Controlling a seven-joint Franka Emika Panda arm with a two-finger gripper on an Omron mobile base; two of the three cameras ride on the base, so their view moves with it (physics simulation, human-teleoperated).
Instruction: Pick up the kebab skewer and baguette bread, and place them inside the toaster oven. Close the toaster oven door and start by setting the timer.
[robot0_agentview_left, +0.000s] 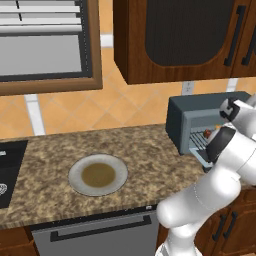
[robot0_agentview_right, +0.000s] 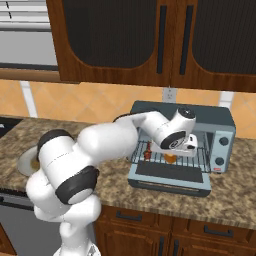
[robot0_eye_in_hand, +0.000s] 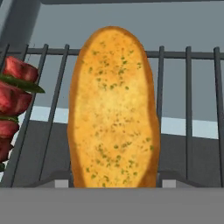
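The slate-grey toaster oven (robot0_agentview_right: 222, 124) stands on the counter with its door (robot0_agentview_right: 170, 176) folded down flat. My gripper (robot0_eye_in_hand: 114, 181) reaches into the oven mouth, shut on the near end of the golden baguette bread (robot0_eye_in_hand: 111, 109). The loaf stretches away from me over the wire rack (robot0_eye_in_hand: 188, 109). The kebab skewer (robot0_eye_in_hand: 13, 100), with red chunks and green bits, lies on the rack just left of the loaf. From the right base view, the skewer (robot0_agentview_right: 147, 153) and the loaf (robot0_agentview_right: 171, 158) sit side by side inside, below my hand (robot0_agentview_right: 176, 136).
A grey plate (robot0_agentview_left: 76, 180) with a brown centre sits mid-counter, left of the oven (robot0_agentview_left: 179, 124). A black stove top (robot0_agentview_left: 9, 170) is at the far left. Dark wood wall cabinets (robot0_agentview_right: 125, 35) hang overhead. Two oven knobs (robot0_agentview_right: 223, 141) are on its right panel.
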